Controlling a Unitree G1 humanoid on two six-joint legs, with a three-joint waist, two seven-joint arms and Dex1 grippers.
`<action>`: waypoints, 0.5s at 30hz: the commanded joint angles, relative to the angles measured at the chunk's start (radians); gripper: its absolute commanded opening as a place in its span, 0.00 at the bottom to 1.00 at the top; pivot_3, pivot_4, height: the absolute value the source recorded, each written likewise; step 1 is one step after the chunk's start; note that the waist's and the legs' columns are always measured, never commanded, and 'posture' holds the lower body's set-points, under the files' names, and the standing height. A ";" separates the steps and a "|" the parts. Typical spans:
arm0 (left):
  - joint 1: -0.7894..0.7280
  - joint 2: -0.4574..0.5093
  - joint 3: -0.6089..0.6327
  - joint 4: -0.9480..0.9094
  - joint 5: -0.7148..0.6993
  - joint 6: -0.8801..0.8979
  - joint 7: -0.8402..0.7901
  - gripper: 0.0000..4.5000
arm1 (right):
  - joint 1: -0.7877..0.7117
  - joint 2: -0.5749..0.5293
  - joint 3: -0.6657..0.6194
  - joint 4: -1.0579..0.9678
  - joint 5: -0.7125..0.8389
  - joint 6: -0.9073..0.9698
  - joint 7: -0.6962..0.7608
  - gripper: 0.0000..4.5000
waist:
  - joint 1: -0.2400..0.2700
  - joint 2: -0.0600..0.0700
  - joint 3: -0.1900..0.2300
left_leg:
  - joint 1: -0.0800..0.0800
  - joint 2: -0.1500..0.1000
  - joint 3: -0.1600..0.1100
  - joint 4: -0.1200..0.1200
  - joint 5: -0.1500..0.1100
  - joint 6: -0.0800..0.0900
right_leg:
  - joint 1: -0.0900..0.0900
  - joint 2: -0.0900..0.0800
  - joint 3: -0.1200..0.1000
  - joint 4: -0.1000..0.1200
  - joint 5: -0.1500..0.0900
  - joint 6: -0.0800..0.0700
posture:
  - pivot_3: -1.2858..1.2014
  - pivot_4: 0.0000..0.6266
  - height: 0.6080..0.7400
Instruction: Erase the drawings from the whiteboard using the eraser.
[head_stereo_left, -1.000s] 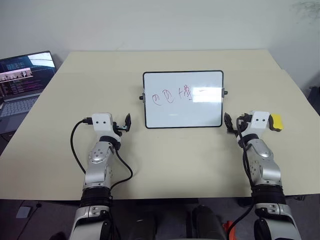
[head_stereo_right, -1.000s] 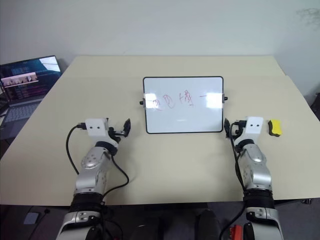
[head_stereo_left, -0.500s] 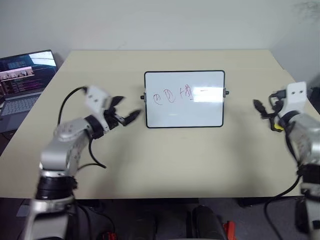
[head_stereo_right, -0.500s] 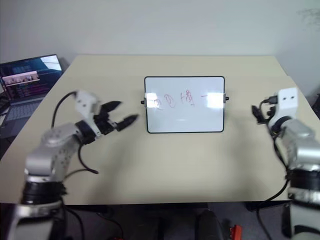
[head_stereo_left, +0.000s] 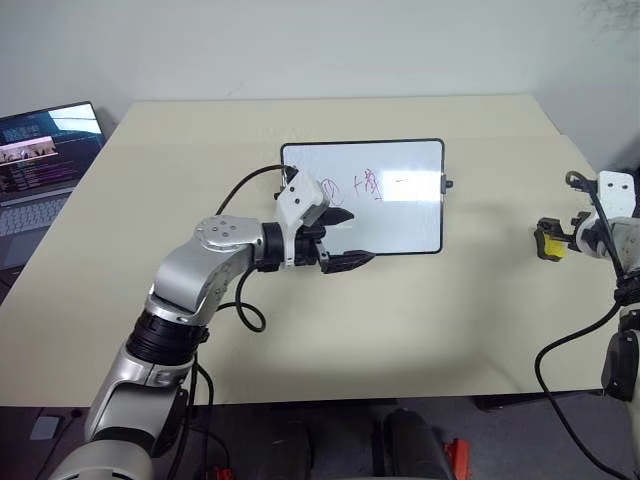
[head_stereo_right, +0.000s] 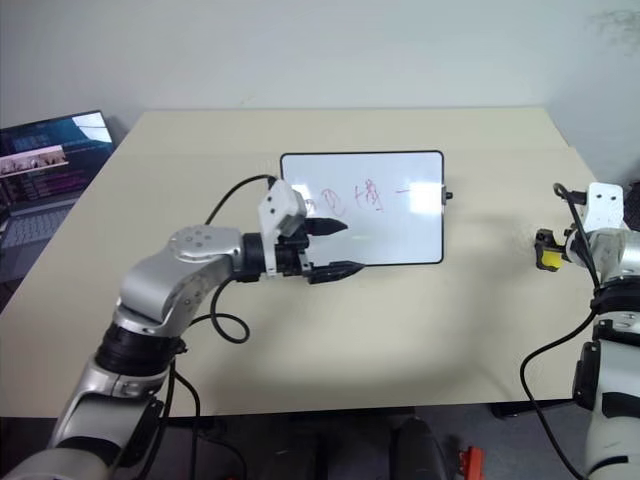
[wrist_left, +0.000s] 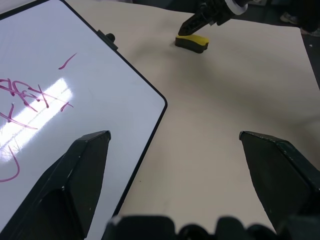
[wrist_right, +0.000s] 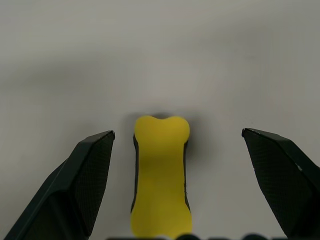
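Eraser (wrist_right: 161, 175), a small yellow block w/ dark sides, lies flat on the table (head_stereo_left: 400, 330) at approx. 3 o'clock from the whiteboard (head_stereo_left: 400, 215), well apart from it and not yet picked up. Right gripper (wrist_right: 177, 145) hovers over it, claws spread wide, one either side, no contact visible. Red drawings (head_stereo_left: 355, 187) sit untouched in a row across the board's upper half; no erasing appears done, so grasp, carry and wiping look to be all left. Left gripper (head_stereo_left: 345, 238), also wide and empty, is over the board's lower-left corner. A laptop (head_stereo_left: 40, 165) glows at 9 o'clock.
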 joint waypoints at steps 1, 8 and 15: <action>0.006 0.008 0.031 -0.041 0.009 -0.017 0.004 1.00 | -0.003 -0.004 -0.015 -0.008 -0.001 -0.021 0.008 1.00 | 0.000 0.000 0.000 | 0.000 0.000 0.000 0.000 0.000 0.000 | 0.000 0.000 0.000 0.000 0.000 0.000 | 0.52 0.24 1.00; 0.020 0.019 0.046 -0.046 0.023 -0.027 0.014 1.00 | 0.010 0.021 -0.019 0.023 -0.001 -0.026 0.022 1.00 | 0.000 0.000 0.000 | 0.000 0.000 0.000 0.000 0.000 0.000 | 0.000 0.000 0.000 0.000 0.000 0.000 | 0.52 0.24 1.00; 0.027 0.021 0.053 -0.046 0.034 -0.031 0.014 1.00 | 0.017 0.028 -0.025 0.062 -0.010 -0.051 0.004 0.64 | 0.000 0.000 0.000 | 0.000 0.000 0.000 0.000 0.000 0.000 | 0.000 0.000 0.000 0.000 0.000 0.000 | 0.52 0.24 1.00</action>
